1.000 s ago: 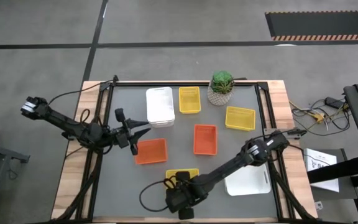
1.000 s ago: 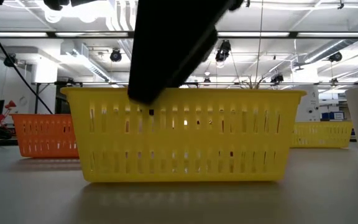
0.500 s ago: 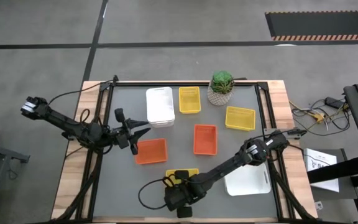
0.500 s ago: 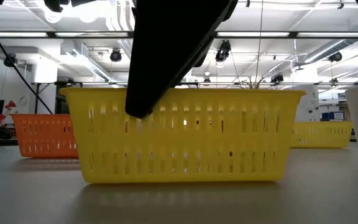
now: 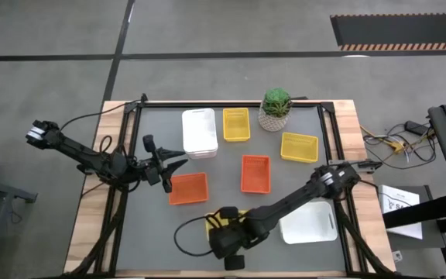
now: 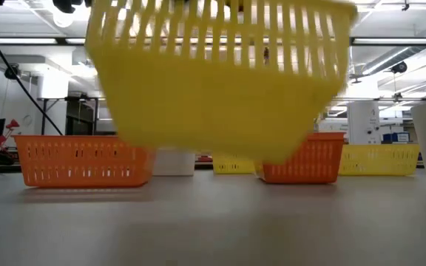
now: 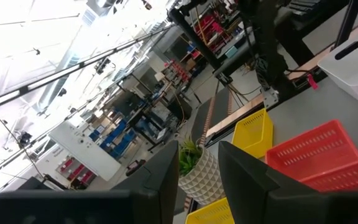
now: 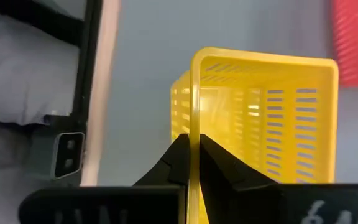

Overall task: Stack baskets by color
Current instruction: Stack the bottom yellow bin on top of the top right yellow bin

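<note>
A yellow basket [image 6: 220,74] hangs above the table's near middle, and my right gripper [image 8: 191,140] is shut on it. In the high view it [image 5: 235,218] shows partly under that gripper [image 5: 221,225]. Resting on their bottoms on the table are two more yellow baskets [image 5: 236,124] [image 5: 299,147], two orange ones [image 5: 187,188] [image 5: 255,173] and white ones [image 5: 200,132] [image 5: 308,222]. My left gripper [image 5: 173,163] waits open at the table's left, above the left orange basket's far edge. My right gripper pinches the yellow basket's near side wall at its rim [image 8: 194,112], one finger inside the basket and one outside. The fingers slant down from the table's right. The basket hangs clear of the table, tilted, its bottom [image 6: 213,111] showing in the low view.
A green plant in a white pot [image 5: 276,110] stands at the far edge between the two far yellow baskets. A black frame and wooden strips [image 5: 91,232] border the grey table top. Bare grey surface [image 5: 161,232] lies at the near left.
My right gripper has shut on the near yellow basket's wall and gone up with it. The basket, which stood flat on the table, is now lifted clear and tilted.
</note>
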